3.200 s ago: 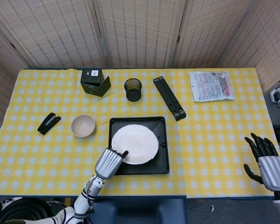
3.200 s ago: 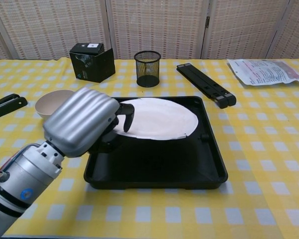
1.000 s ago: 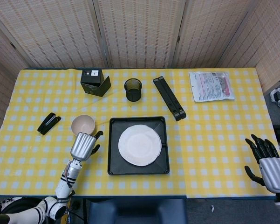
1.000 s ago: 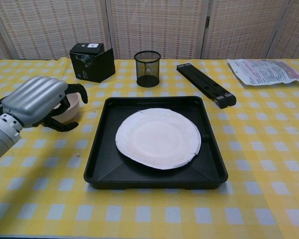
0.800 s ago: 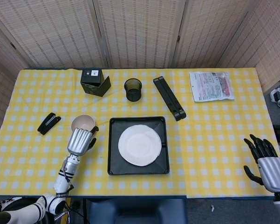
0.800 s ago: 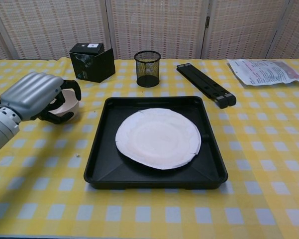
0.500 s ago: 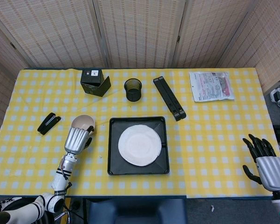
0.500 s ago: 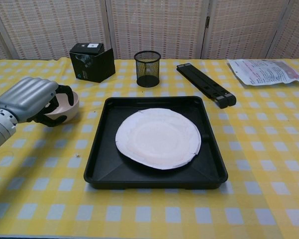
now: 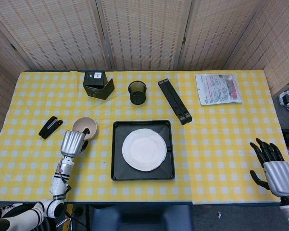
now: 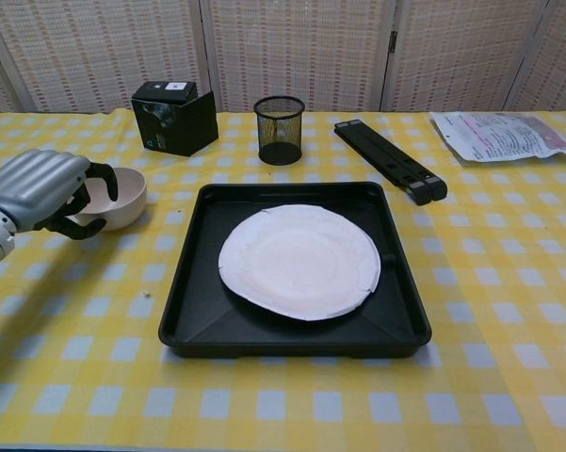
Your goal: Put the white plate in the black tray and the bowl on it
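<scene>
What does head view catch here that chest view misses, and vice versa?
Head view only: the right hand at the table's right edge, fingers spread, holding nothing, and the black stapler left of the bowl.

Chest view only: nothing extra, just a side-on look at the left hand's fingers over the bowl's rim.

Both: left hand at the bowl, white plate in the black tray, mesh cup, black box.

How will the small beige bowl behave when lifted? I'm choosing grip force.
The small round beige bowl looks rigid, so it probably won't flex. Its smooth curved wall may slip between the left hand's fingers. Sitting upright on a narrow base, it might tip if pushed at the rim.
</scene>
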Action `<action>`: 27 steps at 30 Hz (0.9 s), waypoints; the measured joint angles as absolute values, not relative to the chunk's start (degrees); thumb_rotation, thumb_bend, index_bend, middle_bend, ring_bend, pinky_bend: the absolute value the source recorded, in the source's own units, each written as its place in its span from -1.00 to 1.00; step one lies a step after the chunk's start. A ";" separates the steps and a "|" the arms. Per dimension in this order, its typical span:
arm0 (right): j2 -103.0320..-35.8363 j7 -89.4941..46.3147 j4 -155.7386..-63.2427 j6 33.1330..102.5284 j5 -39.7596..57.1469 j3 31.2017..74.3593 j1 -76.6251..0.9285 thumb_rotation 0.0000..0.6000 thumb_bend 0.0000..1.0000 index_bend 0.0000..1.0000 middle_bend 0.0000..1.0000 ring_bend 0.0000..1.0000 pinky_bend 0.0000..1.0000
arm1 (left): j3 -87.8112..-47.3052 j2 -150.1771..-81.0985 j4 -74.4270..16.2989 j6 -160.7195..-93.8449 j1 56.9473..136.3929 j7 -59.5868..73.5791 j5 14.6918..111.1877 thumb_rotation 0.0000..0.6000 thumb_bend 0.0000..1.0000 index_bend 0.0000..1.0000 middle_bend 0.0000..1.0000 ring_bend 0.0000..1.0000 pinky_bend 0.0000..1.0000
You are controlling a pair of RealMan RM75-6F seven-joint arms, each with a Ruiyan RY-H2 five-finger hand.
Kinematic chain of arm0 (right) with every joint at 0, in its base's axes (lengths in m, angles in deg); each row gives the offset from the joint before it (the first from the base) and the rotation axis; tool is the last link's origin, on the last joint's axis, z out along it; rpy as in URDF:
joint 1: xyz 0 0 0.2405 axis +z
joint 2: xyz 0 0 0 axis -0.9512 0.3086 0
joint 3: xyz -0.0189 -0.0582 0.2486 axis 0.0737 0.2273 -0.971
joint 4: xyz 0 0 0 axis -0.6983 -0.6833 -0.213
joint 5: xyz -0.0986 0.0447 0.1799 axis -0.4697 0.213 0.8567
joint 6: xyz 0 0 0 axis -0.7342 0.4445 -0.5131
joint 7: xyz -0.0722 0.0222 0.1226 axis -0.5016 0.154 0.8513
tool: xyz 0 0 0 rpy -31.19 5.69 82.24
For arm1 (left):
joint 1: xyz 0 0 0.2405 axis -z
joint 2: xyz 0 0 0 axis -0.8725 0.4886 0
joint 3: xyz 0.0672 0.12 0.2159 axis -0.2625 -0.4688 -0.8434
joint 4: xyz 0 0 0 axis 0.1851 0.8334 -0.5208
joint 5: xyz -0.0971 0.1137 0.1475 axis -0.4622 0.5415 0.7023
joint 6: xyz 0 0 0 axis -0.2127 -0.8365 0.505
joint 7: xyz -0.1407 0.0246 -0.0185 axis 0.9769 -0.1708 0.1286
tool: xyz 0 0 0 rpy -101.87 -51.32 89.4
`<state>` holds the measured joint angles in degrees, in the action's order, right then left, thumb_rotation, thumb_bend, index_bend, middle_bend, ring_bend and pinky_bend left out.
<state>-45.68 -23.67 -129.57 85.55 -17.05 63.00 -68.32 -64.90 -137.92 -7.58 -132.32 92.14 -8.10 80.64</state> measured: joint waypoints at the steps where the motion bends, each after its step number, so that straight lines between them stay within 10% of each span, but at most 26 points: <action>1: -45.72 -23.77 -129.58 85.47 -17.05 63.02 -68.29 1.00 -0.19 -1.00 -1.00 -1.00 -1.00 | -64.94 -137.92 -7.50 -132.06 92.10 -8.06 80.44 1.00 -0.22 -0.08 1.00 1.00 1.00; 27: -46.13 -24.68 -129.54 84.25 -16.74 63.13 -67.64 1.00 -0.19 -1.00 -1.00 -1.00 -1.00 | -65.50 -137.72 -6.82 -131.77 92.71 -5.77 79.74 1.00 0.01 0.33 1.00 1.00 1.00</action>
